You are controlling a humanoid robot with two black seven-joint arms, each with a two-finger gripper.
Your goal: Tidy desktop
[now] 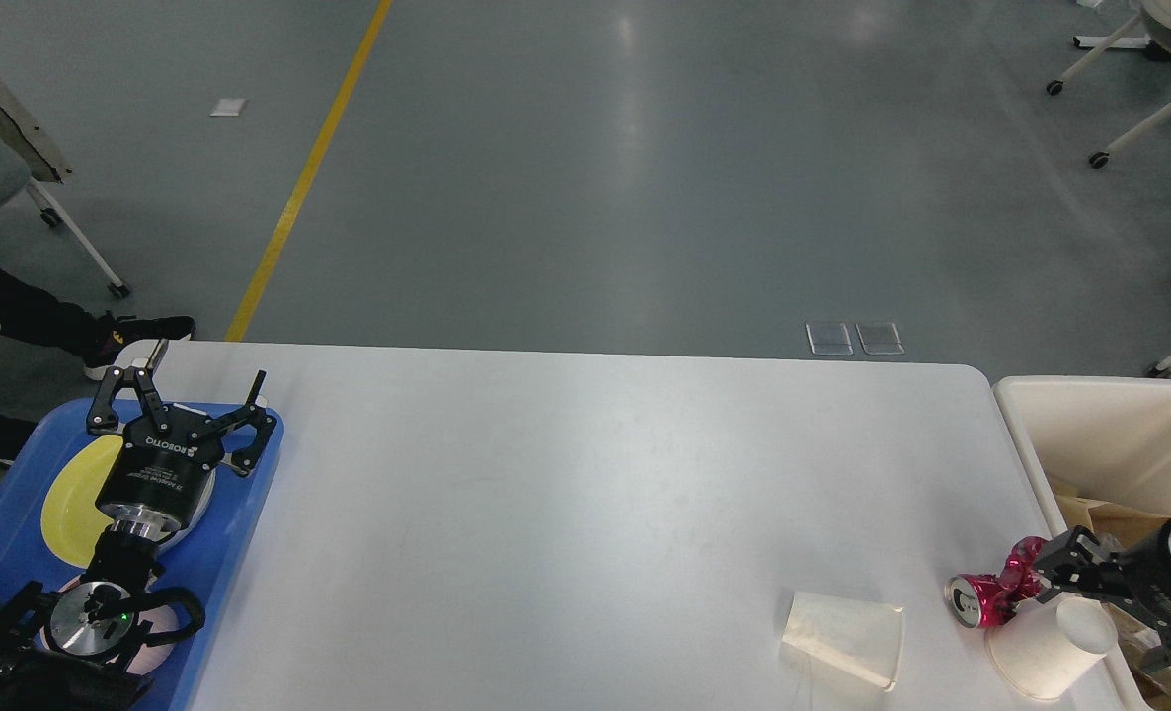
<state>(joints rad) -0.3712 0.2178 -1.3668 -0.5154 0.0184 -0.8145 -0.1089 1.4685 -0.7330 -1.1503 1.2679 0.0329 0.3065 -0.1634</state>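
Observation:
The white desktop (585, 513) fills the lower part of the head view. Near its front right corner lie a crushed pink can (985, 595), a white paper cup (1045, 652) on its side and a clear plastic cup (842, 637). My right gripper (1104, 617) comes in low from the right and is open; one finger (1064, 568) is just behind the can and above the cup's small end, the other sits over the bin's edge. My left gripper (205, 380) stands open and empty above the blue tray (240, 533).
A beige bin (1089, 425) holding paper and plastic scraps stands against the desktop's right edge. On the blue tray lies a yellow plate (67, 499). Chair legs and a person's shoes are on the floor beyond the desktop.

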